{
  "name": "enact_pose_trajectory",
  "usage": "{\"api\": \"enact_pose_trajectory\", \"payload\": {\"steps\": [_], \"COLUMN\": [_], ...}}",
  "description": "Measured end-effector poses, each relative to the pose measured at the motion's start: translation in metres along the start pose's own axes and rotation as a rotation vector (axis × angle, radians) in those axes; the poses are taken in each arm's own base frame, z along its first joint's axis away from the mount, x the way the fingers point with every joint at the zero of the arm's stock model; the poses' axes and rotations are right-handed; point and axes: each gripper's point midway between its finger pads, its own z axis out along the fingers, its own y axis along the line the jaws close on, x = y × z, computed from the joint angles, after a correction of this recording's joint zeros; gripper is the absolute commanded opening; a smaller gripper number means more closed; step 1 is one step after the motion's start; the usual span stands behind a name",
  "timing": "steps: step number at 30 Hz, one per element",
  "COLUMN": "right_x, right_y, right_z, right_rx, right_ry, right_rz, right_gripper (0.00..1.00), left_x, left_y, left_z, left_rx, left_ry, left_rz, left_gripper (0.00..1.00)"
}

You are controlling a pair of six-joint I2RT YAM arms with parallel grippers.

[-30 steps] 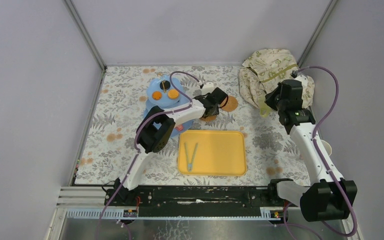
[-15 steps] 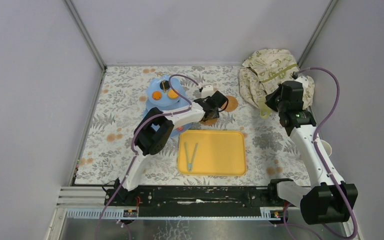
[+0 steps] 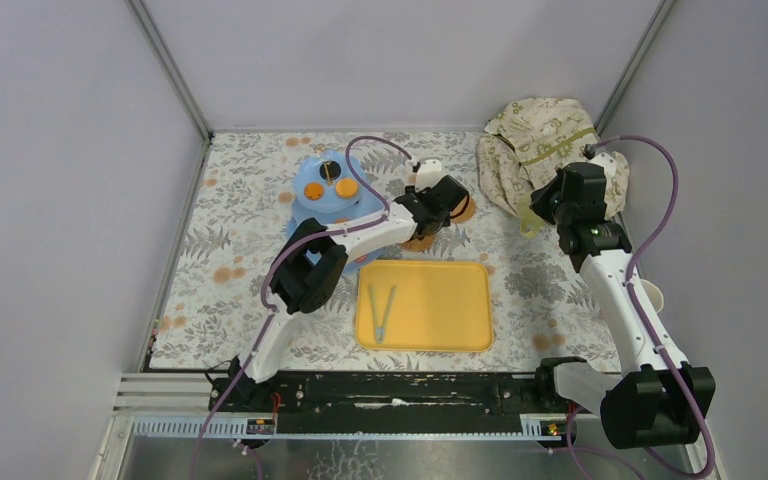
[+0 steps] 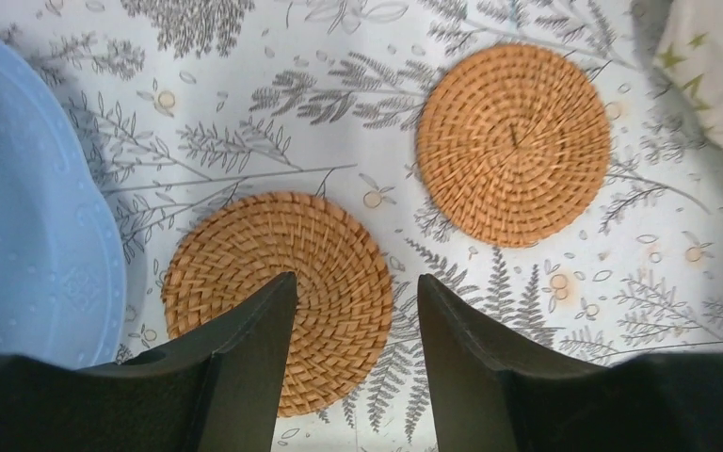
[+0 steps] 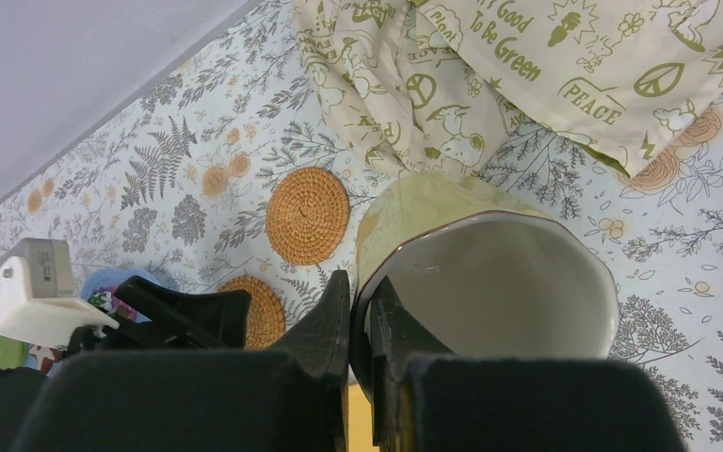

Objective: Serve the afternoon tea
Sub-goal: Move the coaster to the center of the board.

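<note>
Two round woven coasters lie on the floral tablecloth, the near coaster (image 4: 273, 245) beside the light-blue stand (image 4: 28, 235) and the far coaster (image 4: 513, 146) to its right. My left gripper (image 4: 356, 278) hovers open above the near coaster's right half, with nothing between its fingers. In the top view that left gripper (image 3: 440, 205) covers part of both coasters, next to the stand (image 3: 325, 190), which carries orange pastries on top. My right gripper (image 5: 360, 282) is shut on the rim of a pale cup (image 5: 499, 273), held in the air near the cloth. Both coasters (image 5: 308, 215) show beyond the cup.
A yellow tray (image 3: 450, 310) with tongs (image 3: 382, 310) lies in front of the coasters. A crumpled cream cloth (image 3: 540, 140) with green print fills the back right corner. A pale round object (image 3: 658, 297) sits at the table's right edge.
My left gripper has shifted slightly towards the back right over the coasters and its jaws have widened a little. The right arm holds the cup almost still.
</note>
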Motion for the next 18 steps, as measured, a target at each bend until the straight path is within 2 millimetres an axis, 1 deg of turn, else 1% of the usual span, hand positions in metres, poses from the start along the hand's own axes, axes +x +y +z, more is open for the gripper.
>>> {"api": "enact_pose_trajectory", "payload": {"steps": [6, 9, 12, 15, 18], "right_x": [0.0, -0.001, -0.003, -0.005, -0.006], "right_y": [0.0, -0.002, -0.004, -0.008, -0.011], "right_z": [0.0, 0.0, 0.001, 0.002, 0.002], "right_rx": [0.002, 0.009, 0.025, 0.044, 0.06], "right_ry": [-0.002, -0.006, -0.017, -0.027, -0.035], "right_rz": [0.0, 0.0, -0.001, -0.003, -0.004], "right_gripper": [0.0, 0.0, 0.0, 0.0, 0.0], "left_x": [-0.028, -0.044, -0.054, -0.053, -0.047], "left_y": [-0.019, -0.038, -0.058, -0.07, -0.08], "left_z": [-0.004, -0.005, -0.002, 0.008, 0.021], "left_rx": [0.063, 0.123, 0.185, 0.226, 0.253], "left_ry": [-0.073, -0.11, -0.136, -0.136, -0.123], "left_rz": [0.033, 0.043, 0.051, 0.066, 0.075], "left_gripper": [0.58, 0.57, 0.57, 0.57, 0.57]}}
